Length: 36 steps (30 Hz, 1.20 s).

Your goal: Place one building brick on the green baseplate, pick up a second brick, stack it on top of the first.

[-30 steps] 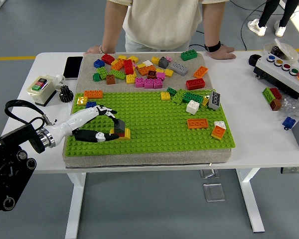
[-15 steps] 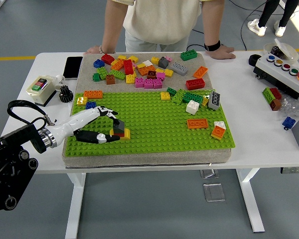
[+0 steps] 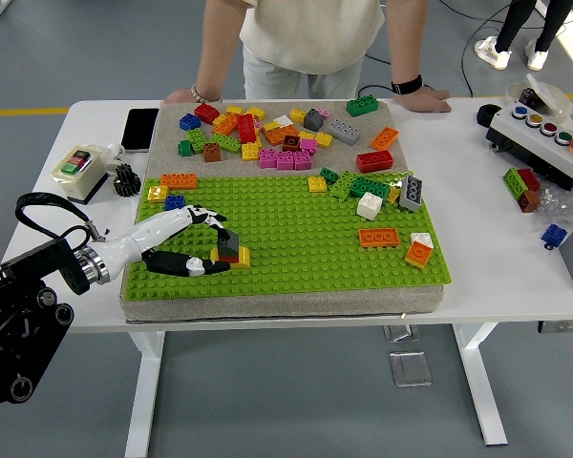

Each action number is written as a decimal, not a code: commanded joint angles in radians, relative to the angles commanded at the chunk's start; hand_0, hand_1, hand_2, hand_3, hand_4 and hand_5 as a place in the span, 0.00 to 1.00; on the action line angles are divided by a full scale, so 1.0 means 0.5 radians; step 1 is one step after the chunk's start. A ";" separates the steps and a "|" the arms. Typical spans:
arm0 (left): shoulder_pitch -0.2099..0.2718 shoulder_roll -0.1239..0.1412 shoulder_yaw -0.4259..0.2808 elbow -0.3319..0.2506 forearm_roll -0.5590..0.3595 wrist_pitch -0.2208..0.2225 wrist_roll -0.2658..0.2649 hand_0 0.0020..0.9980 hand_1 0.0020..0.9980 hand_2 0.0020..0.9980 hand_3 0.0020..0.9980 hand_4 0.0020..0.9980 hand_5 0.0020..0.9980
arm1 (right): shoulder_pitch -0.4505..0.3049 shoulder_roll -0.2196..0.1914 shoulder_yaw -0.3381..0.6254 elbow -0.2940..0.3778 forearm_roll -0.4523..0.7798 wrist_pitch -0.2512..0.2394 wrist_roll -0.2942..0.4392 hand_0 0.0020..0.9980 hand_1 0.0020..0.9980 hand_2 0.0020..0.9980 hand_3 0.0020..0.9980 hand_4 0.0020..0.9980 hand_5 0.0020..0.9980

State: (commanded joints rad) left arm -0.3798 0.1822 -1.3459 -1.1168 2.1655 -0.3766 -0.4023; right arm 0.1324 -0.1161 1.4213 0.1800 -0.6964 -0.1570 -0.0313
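Filling most of the view, a white table [image 3: 105, 286] is seen with a grey pad [image 3: 267, 303] laid on it, and the green baseplate [image 3: 296, 239] is spread over the pad's near half. A person [image 3: 310, 38] is stood at the far side, with both hands rested on the table's far edge. Loads of loose bricks [image 3: 277, 138] are piled on the bare pad behind the baseplate, all colours mixed. More are scattered on the baseplate's right part: an orange brick [image 3: 378, 237], a white brick [image 3: 369, 205] and a grey one [image 3: 411, 192], well apart from the hand. A button box [image 3: 542, 134] is parked at the table's right end, a phone [image 3: 139, 129] at the far left, and a small switch box [image 3: 78, 169] just near it.

The left arm [image 3: 38, 286] is brought in from the lower left, and the left hand [image 3: 186, 243] is laid over the baseplate's near-left part. Its fingers [image 3: 210, 218] and thumb are spread open beside a dark brick [image 3: 228, 245], which is sat right on top of a yellow brick [image 3: 233, 259] that is down on the baseplate. Whether the studs are fully pressed together can't be told. The right arm isn't seen.
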 joint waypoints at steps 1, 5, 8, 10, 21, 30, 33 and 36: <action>-0.001 -0.001 0.001 0.002 -0.001 0.000 0.000 1.00 0.95 0.89 0.63 1.00 0.76 | -0.001 0.000 0.001 0.000 -0.001 0.001 -0.001 0.73 0.64 0.69 0.61 0.93 0.48; -0.002 0.000 -0.002 -0.001 -0.007 -0.002 0.000 1.00 0.95 0.89 0.62 1.00 0.76 | -0.002 -0.001 0.002 0.000 -0.002 0.000 -0.002 0.73 0.64 0.69 0.61 0.93 0.48; 0.007 0.001 -0.019 -0.027 -0.040 -0.016 0.003 1.00 0.95 0.89 0.62 1.00 0.76 | -0.004 -0.002 0.000 0.000 -0.003 -0.001 -0.002 0.73 0.64 0.69 0.61 0.93 0.48; 0.014 0.004 -0.033 -0.054 -0.071 -0.025 0.006 1.00 0.95 0.89 0.62 1.00 0.76 | -0.006 -0.001 0.000 0.000 -0.004 -0.001 -0.003 0.73 0.64 0.69 0.61 0.93 0.48; 0.032 0.030 -0.140 -0.296 -0.408 -0.045 0.066 1.00 0.91 0.84 0.62 1.00 0.76 | -0.006 0.004 -0.008 0.000 -0.006 -0.002 0.004 0.73 0.64 0.69 0.61 0.93 0.48; -0.111 0.073 -0.218 -0.165 -0.926 -0.124 0.111 1.00 0.88 0.87 0.89 1.00 0.76 | 0.003 0.001 -0.023 0.000 -0.011 -0.004 -0.006 0.73 0.64 0.69 0.61 0.92 0.48; -0.170 0.100 -0.225 -0.092 -1.177 -0.228 0.181 1.00 0.88 0.87 0.89 1.00 0.76 | 0.008 0.002 -0.029 0.000 -0.013 -0.003 -0.009 0.73 0.64 0.69 0.61 0.92 0.48; -0.233 0.129 -0.227 -0.002 -1.424 -0.350 0.304 1.00 0.92 0.91 0.94 1.00 0.82 | 0.015 0.006 -0.038 0.000 -0.013 -0.007 -0.010 0.73 0.64 0.69 0.61 0.93 0.48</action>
State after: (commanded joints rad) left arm -0.4964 0.2465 -1.4594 -1.1180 1.4535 -0.5518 -0.2504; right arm 0.1401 -0.1130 1.4024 0.1800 -0.7029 -0.1607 -0.0361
